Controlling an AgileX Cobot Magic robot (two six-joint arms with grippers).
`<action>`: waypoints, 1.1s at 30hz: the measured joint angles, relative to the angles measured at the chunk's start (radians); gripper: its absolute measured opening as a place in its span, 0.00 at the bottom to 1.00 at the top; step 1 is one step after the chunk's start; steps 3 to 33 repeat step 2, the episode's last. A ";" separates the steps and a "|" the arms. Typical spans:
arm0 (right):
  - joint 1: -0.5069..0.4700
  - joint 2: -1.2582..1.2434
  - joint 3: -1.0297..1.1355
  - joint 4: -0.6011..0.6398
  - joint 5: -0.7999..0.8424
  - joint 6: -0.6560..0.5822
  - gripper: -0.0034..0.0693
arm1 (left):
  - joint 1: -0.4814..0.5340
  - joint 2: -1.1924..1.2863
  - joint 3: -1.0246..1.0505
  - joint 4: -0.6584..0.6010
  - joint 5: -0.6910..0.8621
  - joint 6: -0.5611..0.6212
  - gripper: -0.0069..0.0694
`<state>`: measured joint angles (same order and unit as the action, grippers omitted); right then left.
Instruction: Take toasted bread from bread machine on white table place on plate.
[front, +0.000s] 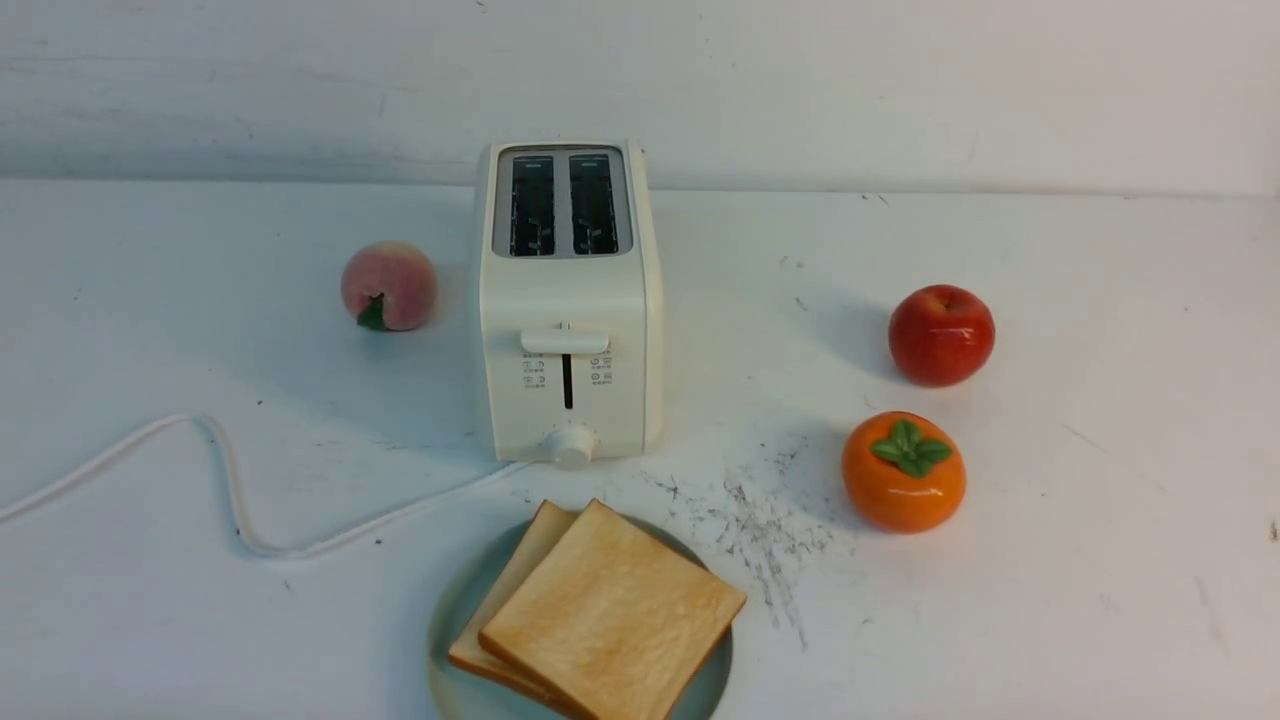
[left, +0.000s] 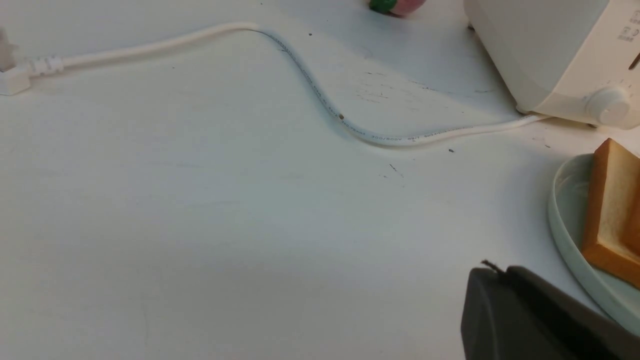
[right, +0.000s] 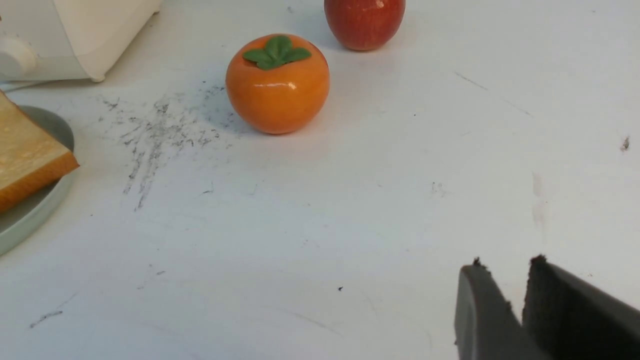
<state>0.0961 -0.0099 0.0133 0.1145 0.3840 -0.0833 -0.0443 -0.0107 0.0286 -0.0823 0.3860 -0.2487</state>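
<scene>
The white bread machine (front: 568, 300) stands mid-table with both slots empty and its lever up. Two slices of toasted bread lie overlapped on the teal plate (front: 447, 625) in front of it, the top slice (front: 615, 610) over the lower one (front: 522, 572). Neither gripper shows in the front view. In the left wrist view my left gripper (left: 500, 270) is shut and empty, low over the white table (left: 225, 225) beside the plate (left: 565, 220) and toast (left: 610, 210). In the right wrist view my right gripper (right: 505, 262) is empty, its tips slightly apart, away from the plate (right: 30, 220).
The toaster's white cord (front: 230, 490) snakes across the table's left side to a plug (left: 12, 80). A peach (front: 388, 285) sits left of the toaster. A red apple (front: 941, 334) and an orange persimmon (front: 903, 471) sit on the right. Black scuffs (front: 760, 530) mark the table.
</scene>
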 joint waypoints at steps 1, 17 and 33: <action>0.000 0.000 0.000 0.000 0.000 0.000 0.26 | 0.000 0.000 0.000 0.000 0.000 0.000 0.08; 0.000 0.000 0.000 0.000 0.000 0.000 0.26 | 0.000 0.000 0.000 0.000 0.000 0.000 0.08; 0.000 0.000 0.000 0.000 0.000 0.000 0.26 | 0.000 0.000 0.000 0.000 0.000 0.000 0.08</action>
